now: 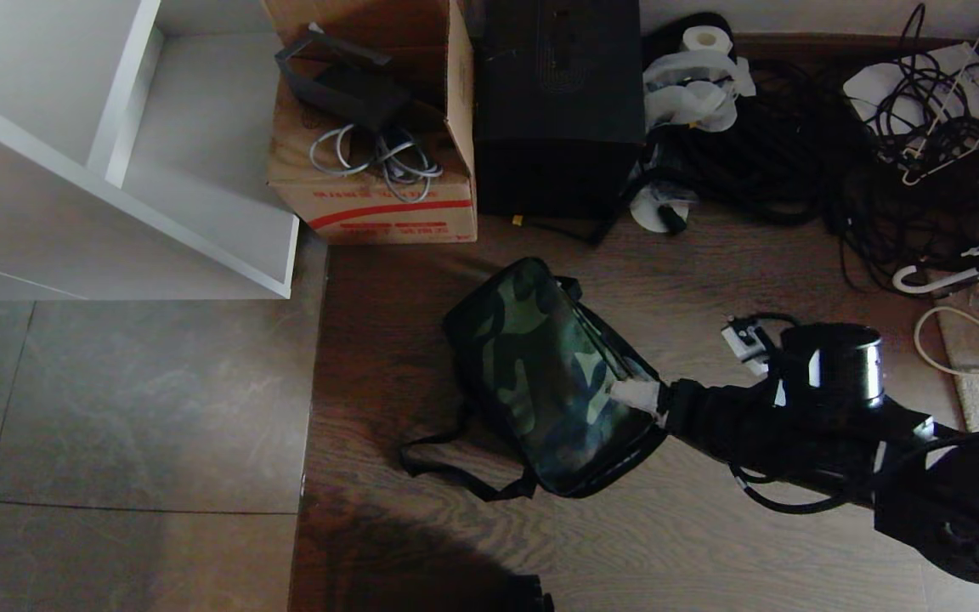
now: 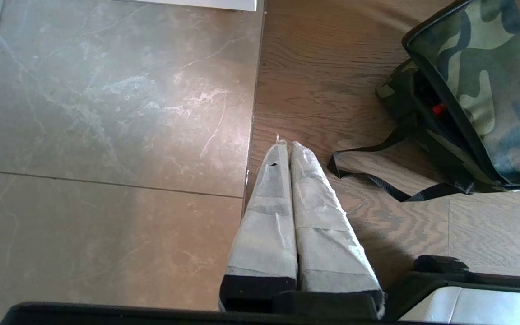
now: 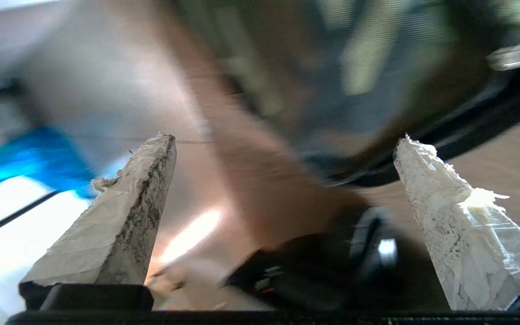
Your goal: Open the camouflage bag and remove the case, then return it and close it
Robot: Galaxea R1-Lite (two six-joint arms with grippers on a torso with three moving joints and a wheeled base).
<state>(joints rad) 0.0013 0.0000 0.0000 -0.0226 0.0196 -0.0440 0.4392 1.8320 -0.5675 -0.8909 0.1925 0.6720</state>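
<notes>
The camouflage bag lies on the wood-grain floor, its long side running diagonally, with its black webbing strap trailing toward the grey tiles. In the left wrist view a sliver of red shows inside the dark gap under the bag's flap; the case itself cannot be made out. The right gripper reaches in from the right, at the bag's near right corner, its 2 taped fingers spread wide with nothing between them. The left gripper hangs over the seam between tile and wood, fingers pressed together, apart from the bag. Behind the bag stand a cardboard box, a tall black box and tangled cables.
</notes>
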